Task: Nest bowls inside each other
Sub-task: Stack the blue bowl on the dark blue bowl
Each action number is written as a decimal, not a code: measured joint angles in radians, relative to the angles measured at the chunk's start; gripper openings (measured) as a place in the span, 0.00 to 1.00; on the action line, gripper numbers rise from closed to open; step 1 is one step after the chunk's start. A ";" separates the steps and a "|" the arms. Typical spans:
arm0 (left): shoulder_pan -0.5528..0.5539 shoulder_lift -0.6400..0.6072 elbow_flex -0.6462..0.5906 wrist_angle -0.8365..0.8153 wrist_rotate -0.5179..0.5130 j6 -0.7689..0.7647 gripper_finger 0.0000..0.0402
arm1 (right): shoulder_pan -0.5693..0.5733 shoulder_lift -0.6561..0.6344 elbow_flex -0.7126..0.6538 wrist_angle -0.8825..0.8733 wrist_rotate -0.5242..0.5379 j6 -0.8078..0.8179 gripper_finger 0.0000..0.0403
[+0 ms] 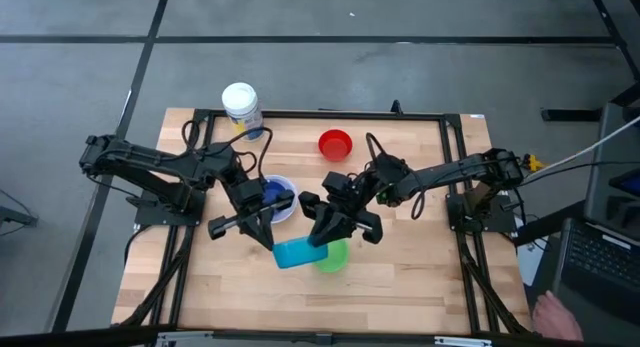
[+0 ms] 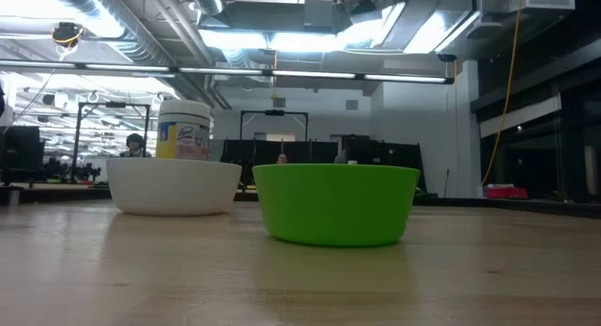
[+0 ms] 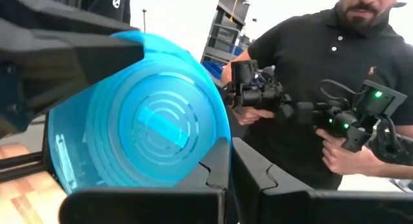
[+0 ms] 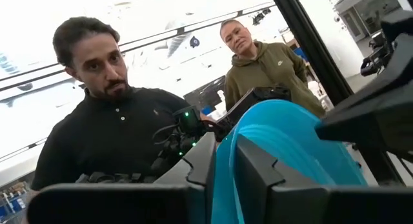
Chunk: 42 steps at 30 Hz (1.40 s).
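A teal bowl (image 1: 298,252) hangs tipped on its side in the air, over a green bowl (image 1: 334,257) that sits on its base on the table. My left gripper (image 1: 264,233) is shut on the teal bowl's left edge. My right gripper (image 1: 327,230) is slightly open, with its fingers either side of the bowl's right edge. A white bowl (image 1: 283,209) with a dark blue bowl (image 1: 272,193) sitting inside it stands behind my left gripper. A red bowl (image 1: 335,144) stands alone toward the far edge. The low view shows the white bowl, the green bowl and the white-lidded container. My left gripper pinches the teal bowl's rim (image 3: 223,153) between its two fingers, one inside the bowl and one outside. It comes about level from the table's far left. The bowl is lifted clear and tipped, its open inside toward the wrist camera. My right gripper has the bowl's rim (image 4: 223,166) between its two fingers (image 4: 201,162), coming about level from the far right. I cannot tell whether they touch it.
A white-lidded container (image 1: 241,105) stands upright at the table's far left corner. The table's near strip (image 1: 300,302) is bare wood. Beyond the table, a person in a black shirt (image 3: 310,75) holds control handles; a second person in a green hoodie (image 4: 264,62) stands behind.
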State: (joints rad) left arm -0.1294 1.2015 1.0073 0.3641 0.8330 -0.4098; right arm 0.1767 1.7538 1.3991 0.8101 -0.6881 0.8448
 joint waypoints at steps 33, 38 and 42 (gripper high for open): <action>0.084 -0.245 -0.002 -0.976 -0.490 0.232 0.00 | -0.107 -0.091 0.000 0.005 -0.042 0.011 0.25; 0.091 -0.309 -0.002 -1.303 -0.634 0.228 0.00 | -0.100 -0.170 0.000 -0.210 -0.061 -0.037 0.24; 0.091 -0.284 -0.005 -1.406 -0.665 0.256 0.00 | -0.099 -0.234 0.000 -0.347 -0.046 -0.085 0.26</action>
State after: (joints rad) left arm -0.0387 0.9177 1.0026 -1.0420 0.1682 -0.1540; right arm 0.0776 1.5198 1.3990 0.4627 -0.7345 0.7599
